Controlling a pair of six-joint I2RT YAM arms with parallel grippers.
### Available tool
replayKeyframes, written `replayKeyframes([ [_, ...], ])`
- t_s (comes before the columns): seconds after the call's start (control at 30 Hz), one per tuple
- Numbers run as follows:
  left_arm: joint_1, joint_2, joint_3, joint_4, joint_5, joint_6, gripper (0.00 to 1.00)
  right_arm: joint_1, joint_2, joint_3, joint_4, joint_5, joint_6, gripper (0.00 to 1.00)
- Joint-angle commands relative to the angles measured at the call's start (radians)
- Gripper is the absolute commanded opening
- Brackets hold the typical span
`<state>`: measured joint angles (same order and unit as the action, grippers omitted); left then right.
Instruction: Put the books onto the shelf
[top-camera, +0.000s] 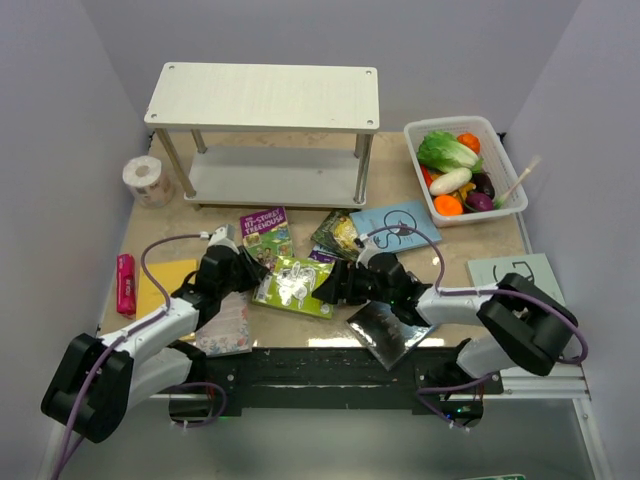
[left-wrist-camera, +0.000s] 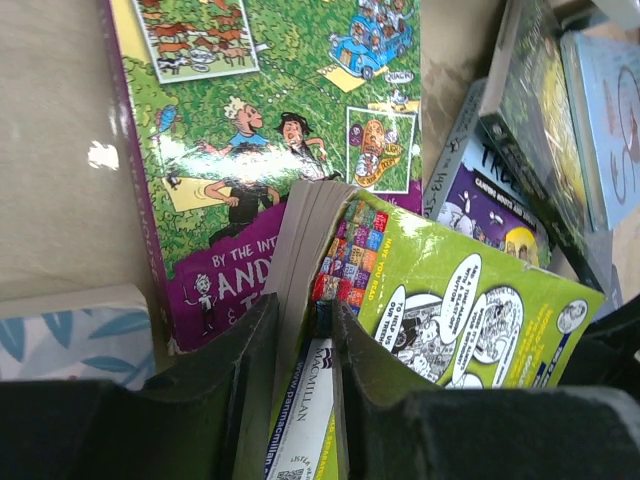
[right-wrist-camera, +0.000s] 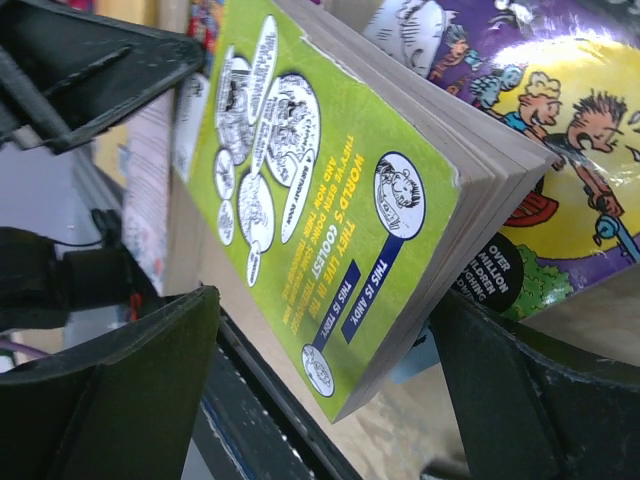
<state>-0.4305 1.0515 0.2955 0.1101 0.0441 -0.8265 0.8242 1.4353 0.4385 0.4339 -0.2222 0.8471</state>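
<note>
A lime-green book (top-camera: 293, 286) is tilted up off the table in front of the shelf (top-camera: 265, 98). My left gripper (top-camera: 250, 272) is shut on its left edge; in the left wrist view the gripper (left-wrist-camera: 303, 312) pinches that lime-green book (left-wrist-camera: 470, 300) near the spine. My right gripper (top-camera: 335, 285) stands open around the other end, and the lime-green book (right-wrist-camera: 320, 180) hangs between the fingers (right-wrist-camera: 150, 370) with gaps on both sides. More books lie around: purple (top-camera: 265, 232), light-blue (top-camera: 397, 224), yellow (top-camera: 165, 283), pink floral (top-camera: 226, 327), dark grey (top-camera: 380, 331), grey-green (top-camera: 516, 273).
A white basket (top-camera: 500, 145) of toy vegetables stands at the back right. A paper roll (top-camera: 147, 180) sits left of the shelf, and a pink marker (top-camera: 125, 283) lies at the left edge. A dark green book (top-camera: 338, 233) lies in the middle of the table.
</note>
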Motion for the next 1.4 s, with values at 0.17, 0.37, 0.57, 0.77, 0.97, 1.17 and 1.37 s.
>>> replayKeyframes([
  [0.17,-0.028,0.039,-0.067,-0.006,0.146,-0.016,0.0,0.05,0.119,-0.139,0.269,-0.119,0.15,0.69],
  [0.37,-0.034,0.007,-0.09,0.02,0.168,-0.02,0.0,0.052,-0.028,-0.087,0.163,-0.039,0.11,0.51],
  [0.57,-0.034,-0.037,-0.085,-0.021,0.151,-0.016,0.0,0.05,-0.118,-0.04,0.045,-0.017,0.069,0.19],
  [0.77,-0.034,-0.102,-0.007,-0.176,0.065,0.016,0.0,0.05,-0.267,-0.02,-0.139,-0.006,0.029,0.0],
  [0.97,-0.033,-0.163,0.151,-0.371,-0.084,0.043,0.21,0.05,-0.485,0.049,-0.424,0.012,-0.014,0.0],
  [1.17,-0.03,-0.235,0.298,-0.452,-0.145,0.033,0.56,0.05,-0.625,0.242,-0.667,0.032,-0.068,0.0],
  [1.37,-0.03,-0.275,0.335,-0.483,-0.09,0.023,0.89,0.05,-0.638,0.344,-0.742,0.066,-0.082,0.0],
])
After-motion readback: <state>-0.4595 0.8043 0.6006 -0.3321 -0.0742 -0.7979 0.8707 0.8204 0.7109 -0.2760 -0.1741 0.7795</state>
